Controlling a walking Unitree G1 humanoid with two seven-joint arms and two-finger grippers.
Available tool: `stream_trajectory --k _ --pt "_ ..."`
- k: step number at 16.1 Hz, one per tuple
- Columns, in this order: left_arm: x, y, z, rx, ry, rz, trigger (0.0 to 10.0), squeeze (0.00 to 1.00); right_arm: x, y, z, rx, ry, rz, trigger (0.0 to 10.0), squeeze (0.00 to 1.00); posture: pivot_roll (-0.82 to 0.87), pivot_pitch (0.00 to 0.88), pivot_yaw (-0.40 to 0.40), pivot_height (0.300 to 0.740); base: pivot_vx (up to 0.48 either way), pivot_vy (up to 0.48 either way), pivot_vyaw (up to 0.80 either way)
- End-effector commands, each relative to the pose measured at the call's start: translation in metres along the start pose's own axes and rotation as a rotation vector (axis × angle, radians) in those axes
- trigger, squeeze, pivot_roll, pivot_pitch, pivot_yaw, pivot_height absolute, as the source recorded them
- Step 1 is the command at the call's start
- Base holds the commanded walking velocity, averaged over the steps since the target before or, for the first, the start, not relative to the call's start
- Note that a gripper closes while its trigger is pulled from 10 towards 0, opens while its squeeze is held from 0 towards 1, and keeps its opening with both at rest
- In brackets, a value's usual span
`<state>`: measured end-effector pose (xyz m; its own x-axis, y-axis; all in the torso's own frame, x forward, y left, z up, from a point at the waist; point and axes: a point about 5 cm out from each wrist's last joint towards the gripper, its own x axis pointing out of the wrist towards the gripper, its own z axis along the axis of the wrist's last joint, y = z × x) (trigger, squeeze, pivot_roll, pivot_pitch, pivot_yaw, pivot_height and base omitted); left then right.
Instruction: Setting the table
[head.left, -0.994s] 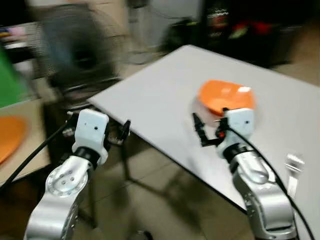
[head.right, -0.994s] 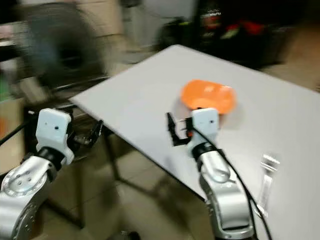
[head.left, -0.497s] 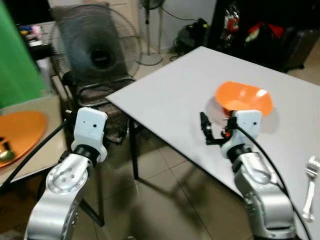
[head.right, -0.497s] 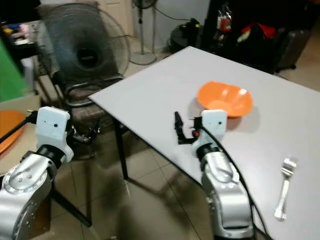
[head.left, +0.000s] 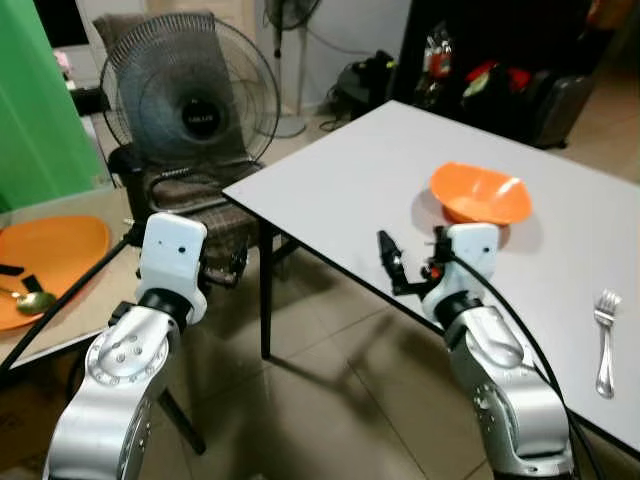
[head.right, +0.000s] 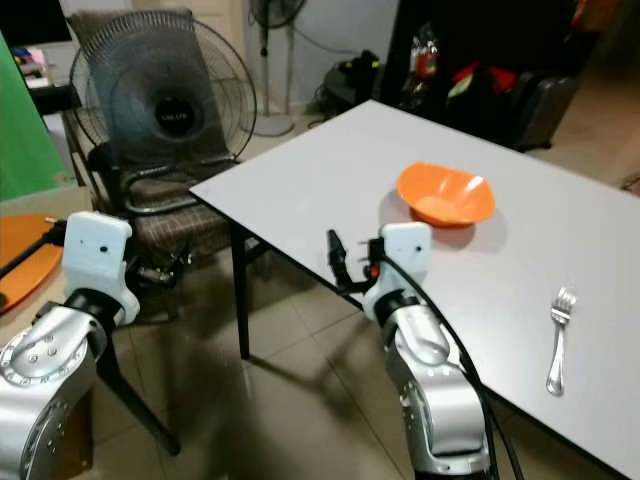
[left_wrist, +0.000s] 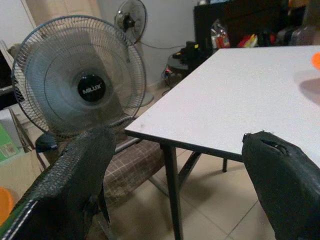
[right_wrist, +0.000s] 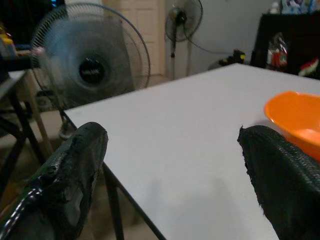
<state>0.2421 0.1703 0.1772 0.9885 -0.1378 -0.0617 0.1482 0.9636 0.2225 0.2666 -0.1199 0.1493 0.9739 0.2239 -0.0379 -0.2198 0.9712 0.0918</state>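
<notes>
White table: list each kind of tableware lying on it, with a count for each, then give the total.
Orange bowl: 1
Silver fork: 1
Total on the white table: 2

The blur of a second ago has gone, and the desk (head.right: 300, 190), the orange bowl (head.right: 445, 194) and the fan (head.left: 188, 98) now stand sharp. The head camera has swung, so the whole scene has shifted across the picture: the fork (head.right: 557, 340), a smear at the right edge a second ago, now lies plainly on the desk, well apart from the bowl. An orange plate (head.left: 48, 255) with a spoon (head.left: 30, 300) on it has come further into sight at far left.
</notes>
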Motion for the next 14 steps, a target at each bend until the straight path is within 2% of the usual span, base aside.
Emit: stream_trajectory --k 1,10,11,14 --pt "0.001 -0.001 0.001 0.007 0.001 -0.002 10.0 0.0 0.001 -0.004 0.002 0.0 -0.007 -0.009 10.0 1.0 0.02 0.0 -0.003 0.74 0.0 0.334 0.0" --pt "0.004 0.006 0.003 0.025 -0.002 0.005 10.0 0.0 0.002 -0.003 0.0 0.036 0.002 -0.002 10.0 1.0 0.03 0.0 0.001 0.74 0.0 0.357 0.0" --pt "0.004 0.007 0.003 0.026 -0.002 0.007 10.0 0.0 0.003 -0.002 0.0 0.037 0.004 0.0 10.0 1.0 0.03 0.0 0.0 0.74 0.0 0.364 -0.8" --pt "0.003 0.01 0.002 0.033 -0.001 0.017 10.0 0.0 0.004 -0.002 -0.001 0.037 0.007 0.005 10.0 1.0 0.03 0.0 -0.003 0.74 0.0 0.363 0.0"
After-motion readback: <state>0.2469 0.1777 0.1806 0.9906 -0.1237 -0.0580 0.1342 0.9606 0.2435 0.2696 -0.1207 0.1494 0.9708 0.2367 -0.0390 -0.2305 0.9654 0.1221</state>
